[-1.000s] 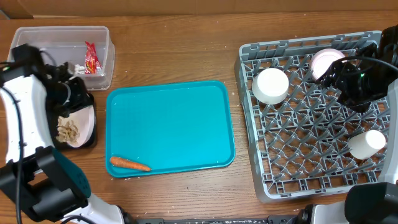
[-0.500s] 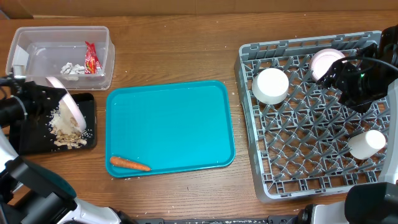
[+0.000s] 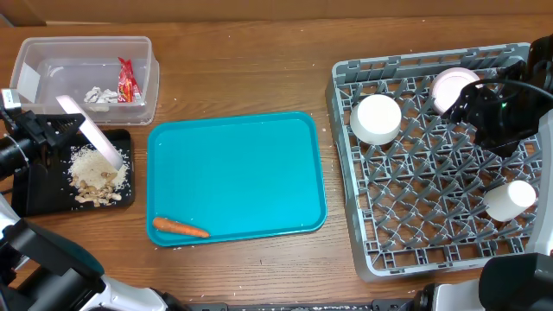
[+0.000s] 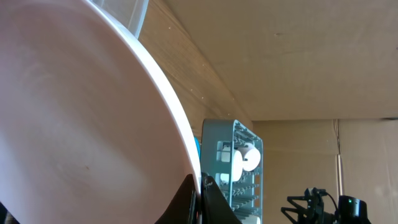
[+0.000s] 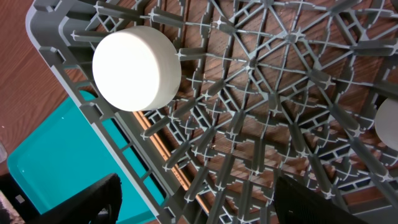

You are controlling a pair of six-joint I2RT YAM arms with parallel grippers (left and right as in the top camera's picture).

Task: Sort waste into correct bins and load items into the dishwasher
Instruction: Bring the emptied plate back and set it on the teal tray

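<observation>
**Overhead.** Your left gripper [image 3: 59,131] is clamped on the plate [image 3: 91,141], which is tipped on edge over the black tray [image 3: 39,197]. Scraps [image 3: 95,177] are heaped beneath it. The dish rack [image 3: 432,233] lies well apart to the right, past the teal tray [image 3: 242,173], and your right arm is the nearer one to it.

**Left wrist.** The plate fills the left part of the view, with a finger at its rim.

**Right wrist.** Your right gripper [image 5: 196,186] is spread wide and empty over the rack, near a bowl [image 5: 137,68].
</observation>
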